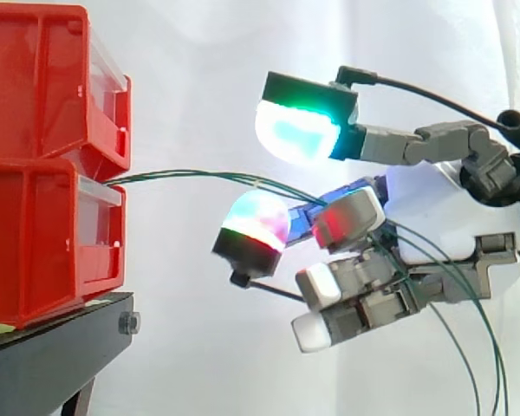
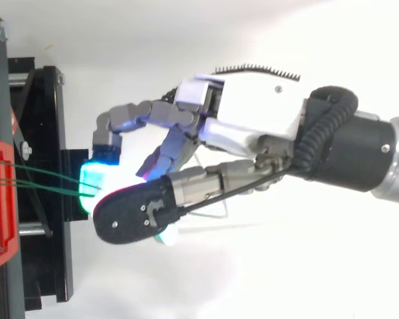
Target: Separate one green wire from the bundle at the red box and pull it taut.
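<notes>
Your side camera sits close, level with the red bins (image 1: 35,234), facing across toward the hand (image 1: 433,199). Your top camera looks straight down, equally close. Both share the bins' front, green wires (image 1: 199,175) and hand.

Clear gap before red bins (image 1: 43,173) (wires (image 1: 191,173) across)

A lab test bench — white curtain (image 1: 199,52), red bins (image 1: 35,243), black stand (image 1: 52,347).

Bins (image 1: 35,217) cut off at left; wires (image 1: 191,173) partly hidden behind the hand (image 1: 433,201), perhaps gripped; they leave the bottom edge.
</notes>
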Available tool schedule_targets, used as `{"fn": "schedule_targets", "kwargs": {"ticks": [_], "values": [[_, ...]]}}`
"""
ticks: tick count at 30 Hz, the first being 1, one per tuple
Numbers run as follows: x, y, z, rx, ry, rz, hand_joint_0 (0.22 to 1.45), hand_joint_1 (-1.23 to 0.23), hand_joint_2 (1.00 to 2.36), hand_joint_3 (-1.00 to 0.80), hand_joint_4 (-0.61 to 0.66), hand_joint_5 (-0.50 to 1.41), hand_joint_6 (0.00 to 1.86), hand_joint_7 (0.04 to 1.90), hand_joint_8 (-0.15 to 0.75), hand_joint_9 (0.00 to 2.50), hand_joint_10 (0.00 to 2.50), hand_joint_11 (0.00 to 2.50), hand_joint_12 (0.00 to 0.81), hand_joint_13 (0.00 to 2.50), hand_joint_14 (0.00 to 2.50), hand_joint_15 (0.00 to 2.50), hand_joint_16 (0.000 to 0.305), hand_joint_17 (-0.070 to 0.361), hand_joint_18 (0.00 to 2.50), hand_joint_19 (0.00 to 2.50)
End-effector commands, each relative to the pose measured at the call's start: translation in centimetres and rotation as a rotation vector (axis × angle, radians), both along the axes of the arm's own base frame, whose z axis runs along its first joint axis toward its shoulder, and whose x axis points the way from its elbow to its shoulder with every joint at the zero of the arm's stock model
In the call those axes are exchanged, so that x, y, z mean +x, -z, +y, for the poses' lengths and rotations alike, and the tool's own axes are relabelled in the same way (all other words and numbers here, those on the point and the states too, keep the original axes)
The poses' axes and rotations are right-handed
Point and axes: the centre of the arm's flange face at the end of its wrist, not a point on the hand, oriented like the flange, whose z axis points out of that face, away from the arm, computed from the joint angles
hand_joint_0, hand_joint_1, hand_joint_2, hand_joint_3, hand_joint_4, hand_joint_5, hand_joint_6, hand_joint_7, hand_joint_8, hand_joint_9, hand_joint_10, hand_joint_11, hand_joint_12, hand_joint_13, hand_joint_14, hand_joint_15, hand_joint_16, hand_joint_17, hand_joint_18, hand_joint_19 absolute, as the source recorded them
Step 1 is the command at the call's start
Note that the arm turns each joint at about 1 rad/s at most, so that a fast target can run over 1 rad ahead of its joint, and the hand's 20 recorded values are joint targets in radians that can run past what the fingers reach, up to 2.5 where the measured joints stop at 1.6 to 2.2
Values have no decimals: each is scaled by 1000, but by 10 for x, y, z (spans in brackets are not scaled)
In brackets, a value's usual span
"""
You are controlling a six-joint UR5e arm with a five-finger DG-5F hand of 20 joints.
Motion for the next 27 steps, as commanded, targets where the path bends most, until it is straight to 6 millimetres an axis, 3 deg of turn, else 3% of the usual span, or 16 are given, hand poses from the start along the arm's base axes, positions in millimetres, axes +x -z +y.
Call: {"fn": "schedule_targets", "kwargs": {"ticks": [1,6,12,17,22,27], "values": [[-5,-9,-8,-3,8,11,615,-629,1015,-330,196,-82,501,1429,301,1406,30,1067,368,1106,24,599,56,125,778,496],[-5,-13,-12,-3,11,5,612,-635,1017,-309,184,-86,508,1512,300,1405,30,1096,364,1107,23,609,56,126,780,505],[-9,-33,-18,-21,22,-12,600,-672,1018,-283,179,-142,681,1297,301,1348,27,1160,372,1106,24,626,57,129,794,528],[-10,-38,-16,-46,18,-10,603,-714,1017,-292,193,-172,762,1186,305,1295,27,1189,376,1102,26,630,59,132,805,526],[-10,-36,-14,-54,15,-5,593,-705,1010,-396,207,-177,787,1145,307,1291,27,1182,376,1113,26,635,59,134,823,538],[-10,-37,-12,-67,12,-5,600,-693,1017,-303,178,-184,825,1160,309,1304,27,1190,374,1116,27,642,60,134,827,541]]}}
